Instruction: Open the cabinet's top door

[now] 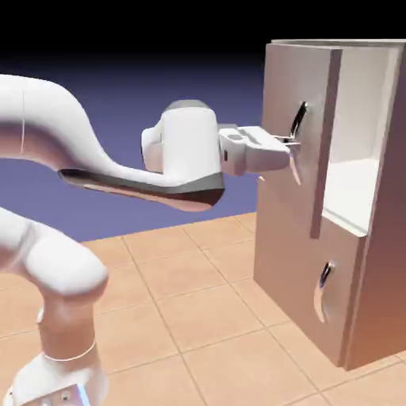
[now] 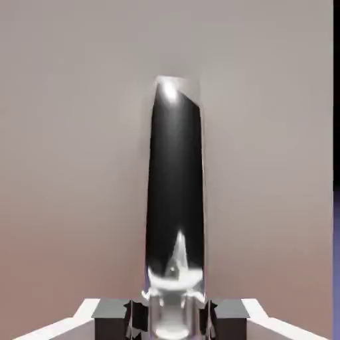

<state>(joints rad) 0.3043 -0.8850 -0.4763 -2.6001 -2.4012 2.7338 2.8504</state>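
1. At the left of the exterior view, the white arm (image 1: 71,151) rises from the tiled floor (image 1: 182,309) and reaches right, its tool (image 1: 292,143) level with the long chrome handle (image 1: 298,123) of the top door (image 1: 297,151).
2. At the right stands the cabinet (image 1: 381,262), its top door swung partly out, white interior (image 1: 353,182) showing behind it; the shorter lower panel (image 1: 305,293) sits flush.
3. The step in hand looks like the pull itself: the door is ajar but far from wide. The next move calls for drawing the handle back along the door's arc, keeping the grip square so the chrome does not slip out.
4. The exterior view shows the opening but not the grip. The hand view shows the reverse: the handle (image 2: 174,199) fills the centre, its foot set between the two grey fingertips (image 2: 113,312), which appear clamped against it, with flat door panel (image 2: 66,166) behind.
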